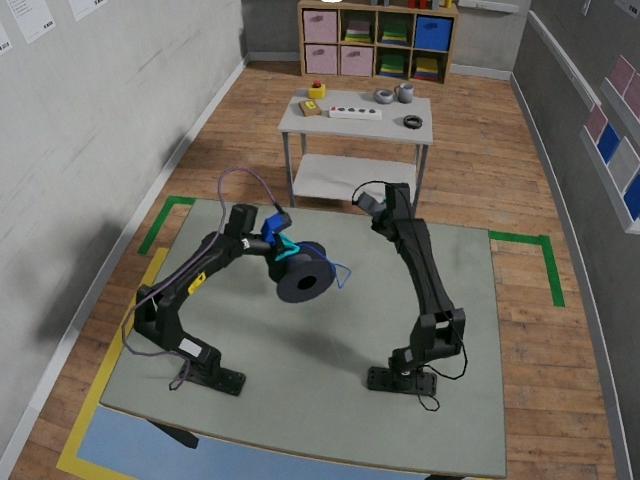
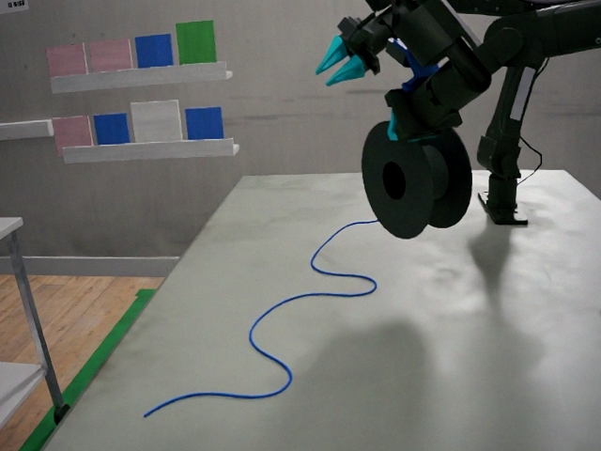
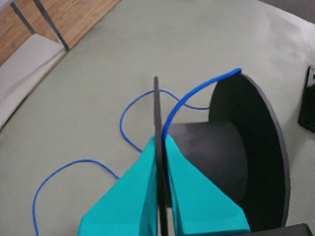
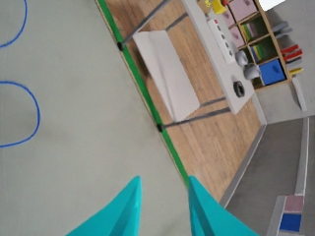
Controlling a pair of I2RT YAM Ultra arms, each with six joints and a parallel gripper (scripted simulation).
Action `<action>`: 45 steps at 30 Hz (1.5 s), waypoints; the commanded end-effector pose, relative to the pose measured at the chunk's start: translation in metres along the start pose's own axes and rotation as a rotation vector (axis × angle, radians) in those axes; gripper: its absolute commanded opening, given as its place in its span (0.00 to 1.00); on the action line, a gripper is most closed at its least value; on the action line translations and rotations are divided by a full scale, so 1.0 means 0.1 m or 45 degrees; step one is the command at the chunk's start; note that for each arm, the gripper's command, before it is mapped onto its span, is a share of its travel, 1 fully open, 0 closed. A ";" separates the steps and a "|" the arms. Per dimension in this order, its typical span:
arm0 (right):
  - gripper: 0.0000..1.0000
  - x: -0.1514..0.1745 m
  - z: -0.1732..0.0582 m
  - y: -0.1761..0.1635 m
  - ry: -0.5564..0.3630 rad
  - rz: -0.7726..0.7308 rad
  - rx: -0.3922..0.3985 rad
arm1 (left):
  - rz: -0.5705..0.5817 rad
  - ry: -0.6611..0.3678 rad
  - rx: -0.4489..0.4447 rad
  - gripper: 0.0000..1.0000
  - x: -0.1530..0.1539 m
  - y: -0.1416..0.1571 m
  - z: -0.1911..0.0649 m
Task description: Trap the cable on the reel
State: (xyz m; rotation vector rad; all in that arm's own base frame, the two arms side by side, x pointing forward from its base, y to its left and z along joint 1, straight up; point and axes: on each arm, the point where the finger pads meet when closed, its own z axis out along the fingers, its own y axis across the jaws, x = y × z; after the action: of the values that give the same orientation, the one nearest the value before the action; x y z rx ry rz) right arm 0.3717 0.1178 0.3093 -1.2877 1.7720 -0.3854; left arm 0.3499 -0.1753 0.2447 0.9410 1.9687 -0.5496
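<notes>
The black reel (image 1: 302, 281) (image 2: 395, 181) (image 3: 263, 151) hangs in the air above the grey table (image 1: 310, 387) (image 2: 437, 339). My left gripper (image 1: 284, 250) (image 2: 392, 131) (image 3: 160, 142) is shut on one thin flange of the reel from above. The blue cable (image 1: 341, 273) (image 2: 291, 296) (image 3: 197, 92) (image 4: 30, 114) runs out from between a teal finger and that flange, arcs over the hub, and trails in loops across the table. My right gripper (image 2: 339, 63) (image 4: 164, 183) is partly open and empty, raised well apart from the reel and cable.
A side table (image 1: 356, 121) with small items stands behind the work table, with a shelf unit (image 1: 377, 38) at the back wall. Green tape (image 2: 97, 339) marks the floor at the table's edge. The two arm bases (image 1: 214, 377) (image 1: 403, 382) stand near the front.
</notes>
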 end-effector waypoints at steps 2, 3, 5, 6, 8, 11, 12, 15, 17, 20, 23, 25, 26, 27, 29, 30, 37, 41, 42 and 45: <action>0.30 -0.03 -0.14 -0.33 -0.099 0.261 0.182 | 0.038 -0.066 -0.011 0.00 -0.26 0.03 -0.12; 0.30 -0.01 -0.15 -0.37 -0.108 0.302 0.202 | 0.038 -0.066 -0.011 0.00 -0.27 0.03 -0.12; 0.30 0.03 -0.18 -0.44 -0.125 0.382 0.242 | 0.039 -0.067 -0.011 0.00 -0.28 0.03 -0.13; 0.30 0.05 -0.19 -0.48 -0.134 0.421 0.263 | 0.041 -0.069 -0.012 0.00 -0.28 0.03 -0.13; 0.30 0.10 -0.22 -0.55 -0.152 0.499 0.304 | 0.047 -0.078 -0.016 0.00 -0.31 0.04 -0.13; 0.30 0.14 -0.26 -0.61 -0.173 0.575 0.343 | 0.050 -0.082 -0.018 0.00 -0.32 0.04 -0.14; 0.30 0.14 -0.26 -0.61 -0.173 0.575 0.343 | 0.050 -0.082 -0.018 0.00 -0.32 0.04 -0.14; 0.30 0.20 -0.31 -0.71 -0.208 0.683 0.399 | 0.053 -0.086 -0.019 0.00 -0.33 0.04 -0.14; 0.30 0.24 -0.35 -0.77 -0.233 0.752 0.436 | 0.053 -0.087 -0.020 0.00 -0.34 0.04 -0.14; 0.30 0.29 -0.41 -0.85 -0.275 0.846 0.483 | 0.054 -0.088 -0.020 0.00 -0.34 0.04 -0.14; 0.30 0.34 -0.47 -0.92 -0.315 0.933 0.526 | 0.054 -0.088 -0.020 0.00 -0.34 0.04 -0.14; 0.30 0.38 -0.51 -0.96 -0.341 0.985 0.553 | 0.054 -0.088 -0.020 0.00 -0.34 0.04 -0.14; 0.30 0.39 -0.53 -0.99 -0.354 1.010 0.566 | 0.054 -0.089 -0.020 0.00 -0.34 0.04 -0.14; 0.30 0.40 -0.55 -1.01 -0.367 1.033 0.578 | 0.055 -0.089 -0.020 0.00 -0.34 0.04 -0.14; 0.30 0.40 -0.55 -1.01 -0.367 1.033 0.578 | 0.055 -0.089 -0.020 0.00 -0.34 0.04 -0.14; 0.30 0.40 -0.58 -1.04 -0.388 1.053 0.591 | 0.055 -0.089 -0.021 0.00 -0.35 0.04 -0.15; 0.30 0.48 -0.70 -1.14 -0.464 1.180 0.654 | 0.049 -0.088 -0.019 0.00 -0.35 0.03 -0.15; 0.30 0.51 -0.75 -1.17 -0.498 1.229 0.678 | 0.045 -0.089 -0.018 0.00 -0.36 0.02 -0.16; 0.30 0.52 -0.76 -1.18 -0.506 1.239 0.684 | 0.046 -0.089 -0.017 0.00 -0.36 0.01 -0.16; 0.30 0.53 -0.78 -1.20 -0.519 1.255 0.693 | 0.047 -0.090 -0.016 0.00 -0.37 -0.01 -0.17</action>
State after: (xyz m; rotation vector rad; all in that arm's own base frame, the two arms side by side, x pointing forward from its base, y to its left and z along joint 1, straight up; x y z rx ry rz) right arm 0.3848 0.0060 0.3866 -0.0722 1.6510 -0.0496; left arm 0.3507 -0.1754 0.2555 0.9405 1.9604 -0.5459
